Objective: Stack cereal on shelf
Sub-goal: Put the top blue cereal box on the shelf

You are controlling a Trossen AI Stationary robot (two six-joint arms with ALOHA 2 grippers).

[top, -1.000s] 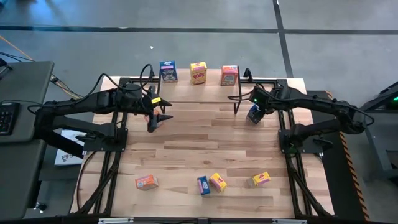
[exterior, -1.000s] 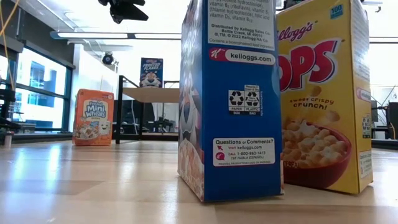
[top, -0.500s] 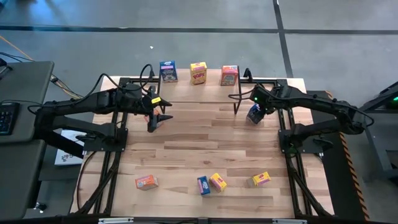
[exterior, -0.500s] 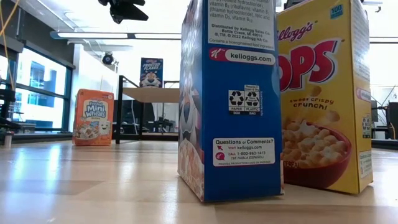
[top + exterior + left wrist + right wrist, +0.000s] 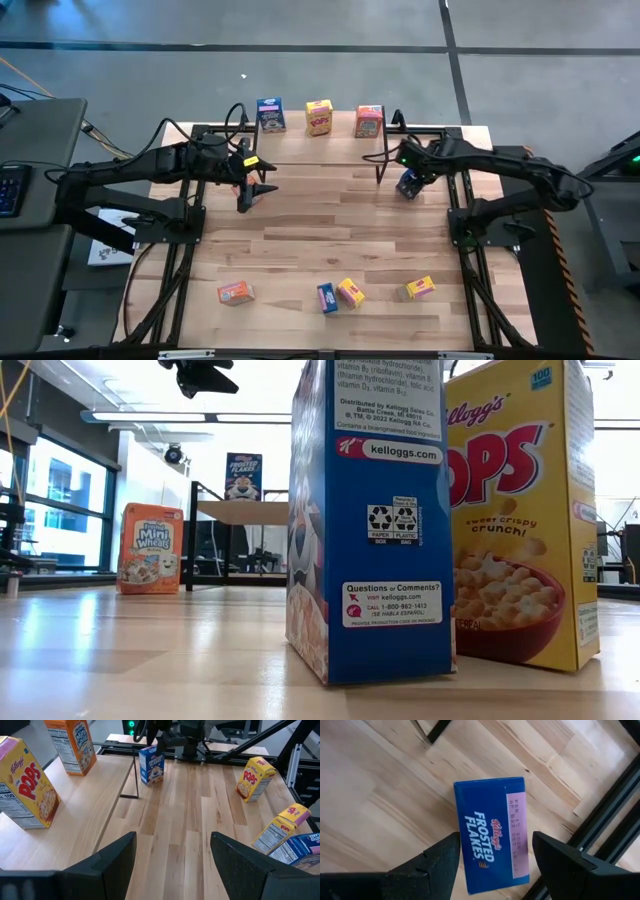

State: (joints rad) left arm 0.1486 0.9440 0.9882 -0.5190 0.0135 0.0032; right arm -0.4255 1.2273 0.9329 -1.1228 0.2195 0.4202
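Note:
The shelf [image 5: 310,148] stands at the table's far edge and carries a blue box [image 5: 270,114], a yellow box [image 5: 319,117] and an orange box [image 5: 368,121], all upright. Another blue cereal box [image 5: 408,186] stands upright on the table by the shelf's right leg. My right gripper [image 5: 492,862] is open and points down over it, one finger on each side of the box top [image 5: 490,840]. Whether a finger touches the box I cannot tell. My left gripper [image 5: 250,195] waits open, raised over the table before the shelf's left end.
Near the table's front edge lie an orange box [image 5: 236,292], a blue box [image 5: 327,297] and two yellow boxes [image 5: 350,292] [image 5: 420,288]. The shelf's thin black leg [image 5: 135,775] stands close beside the blue box under my right gripper. Bare planks [image 5: 320,230] fill the table's middle.
My right arm has edged a little toward the table's left and tipped slightly further down over the blue box. The box has stayed in place.

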